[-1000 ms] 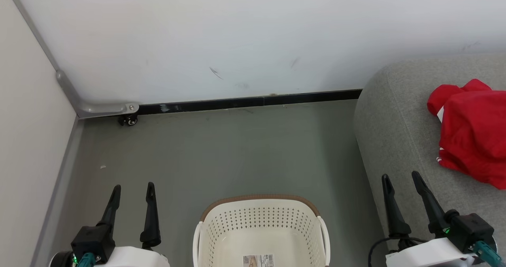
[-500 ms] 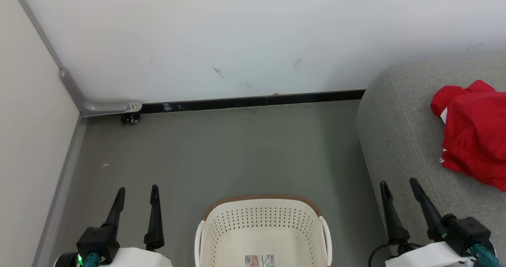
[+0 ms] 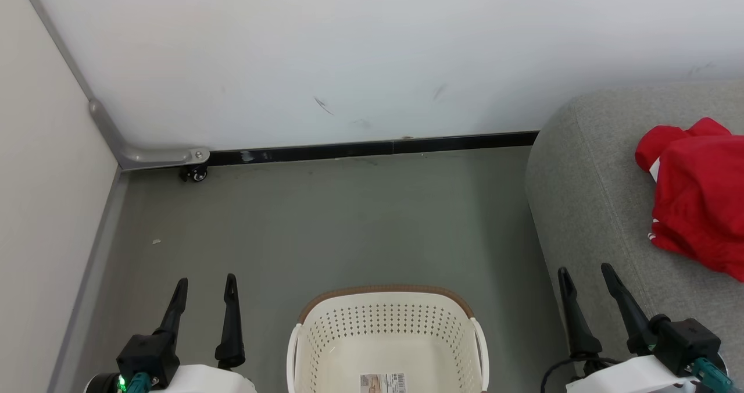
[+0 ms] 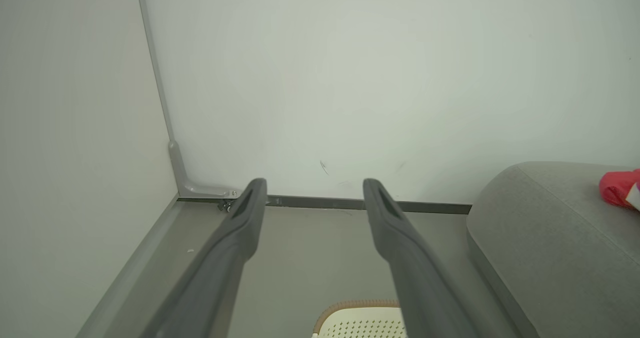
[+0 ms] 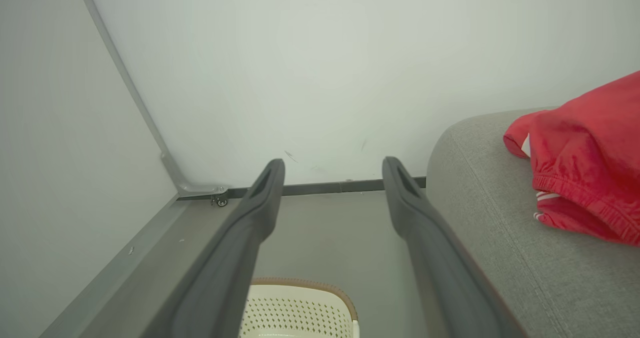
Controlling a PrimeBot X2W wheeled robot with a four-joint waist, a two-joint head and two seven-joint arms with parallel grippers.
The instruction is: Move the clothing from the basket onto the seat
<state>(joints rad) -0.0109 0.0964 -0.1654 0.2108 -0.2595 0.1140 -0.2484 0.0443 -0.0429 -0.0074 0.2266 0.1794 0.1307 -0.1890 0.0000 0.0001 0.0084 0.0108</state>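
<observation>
The red clothing [image 3: 697, 195] with white trim lies heaped on the grey seat [image 3: 587, 195] at the right; the right wrist view shows the clothing [image 5: 585, 163] on the seat [image 5: 500, 228] too. The cream basket [image 3: 386, 335] with its brown rim stands on the floor at bottom centre, holding no garment, a barcode sticker on its floor. My left gripper [image 3: 206, 285] is open at the lower left, beside the basket. My right gripper [image 3: 584, 274] is open at the lower right, over the seat's near edge, short of the clothing.
A white wall [image 3: 349, 56] with a black skirting runs behind the grey floor [image 3: 325, 218]. A pale panel [image 3: 40, 207] on a grey frame with a small caster [image 3: 195, 174] closes off the left side.
The head view has barely shifted, so everything sits almost where it did before. Both grippers stay open and empty in the same pose.
</observation>
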